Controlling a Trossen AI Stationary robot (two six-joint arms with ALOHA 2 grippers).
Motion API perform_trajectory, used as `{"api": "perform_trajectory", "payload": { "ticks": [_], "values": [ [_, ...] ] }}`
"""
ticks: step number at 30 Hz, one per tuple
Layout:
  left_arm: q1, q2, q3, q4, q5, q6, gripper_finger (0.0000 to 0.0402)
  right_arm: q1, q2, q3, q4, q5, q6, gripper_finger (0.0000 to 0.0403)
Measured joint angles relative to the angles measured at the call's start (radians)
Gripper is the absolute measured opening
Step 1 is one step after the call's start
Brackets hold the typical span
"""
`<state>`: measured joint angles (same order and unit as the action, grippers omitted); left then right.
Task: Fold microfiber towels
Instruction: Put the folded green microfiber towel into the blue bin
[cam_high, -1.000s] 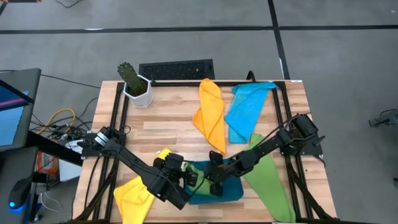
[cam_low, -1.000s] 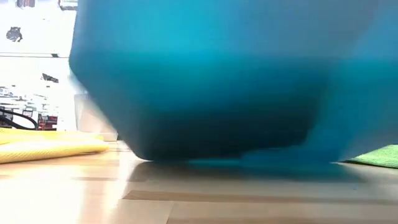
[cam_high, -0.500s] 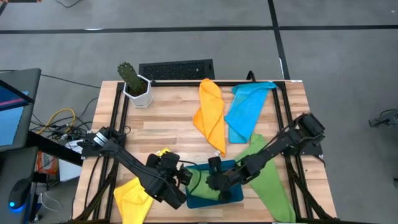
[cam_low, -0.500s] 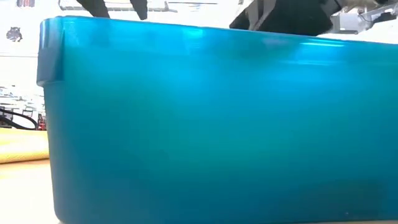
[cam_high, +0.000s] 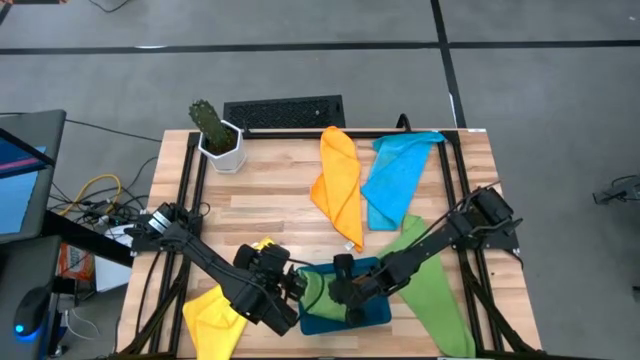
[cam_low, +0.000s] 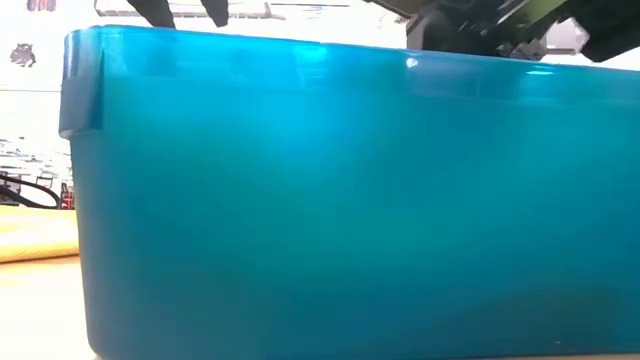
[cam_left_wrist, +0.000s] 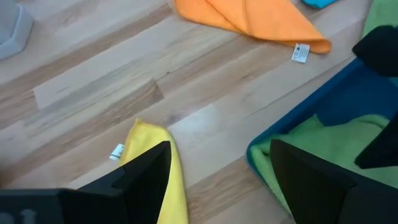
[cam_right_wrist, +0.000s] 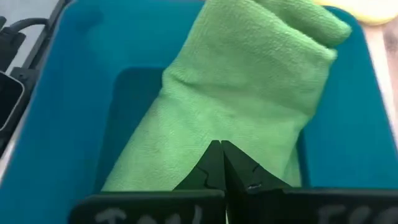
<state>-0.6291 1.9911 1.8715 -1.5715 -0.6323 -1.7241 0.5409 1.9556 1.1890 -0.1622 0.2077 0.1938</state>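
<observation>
Folded green towel (cam_right_wrist: 236, 93) inside teal tray (cam_right_wrist: 56, 93), directly ahead of right gripper (cam_right_wrist: 221, 163), fingers pressed together, empty, just above the cloth. Left gripper (cam_left_wrist: 217, 168) spread wide over tray's edge, beside yellow towel (cam_left_wrist: 163, 168). Orange towel (cam_high: 338, 182), blue towel (cam_high: 396, 178), second green towel (cam_high: 432, 292) flat on table (cam_high: 270, 185); cactus pot (cam_high: 218, 140) at far corner.

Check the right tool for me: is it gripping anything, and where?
The right tool is shut over the green towel in the teal tray; whether it pinches the cloth cannot be told.
</observation>
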Motion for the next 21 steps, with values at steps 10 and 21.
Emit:
{"api": "perform_trajectory", "payload": {
  "ticks": [10, 21],
  "values": [
    [-0.003, 0.0, 0.0, 0.0, -0.004, 0.038, 0.0267, 0.004, 0.052, 0.001, -0.017, -0.017, 0.008, 0.0009],
    [-0.003, 0.0, 0.0, 0.0, -0.006, 0.071, 0.0267, 0.026, 0.004, 0.003, -0.311, -0.066, 0.035, 0.0009]
  ]
}}
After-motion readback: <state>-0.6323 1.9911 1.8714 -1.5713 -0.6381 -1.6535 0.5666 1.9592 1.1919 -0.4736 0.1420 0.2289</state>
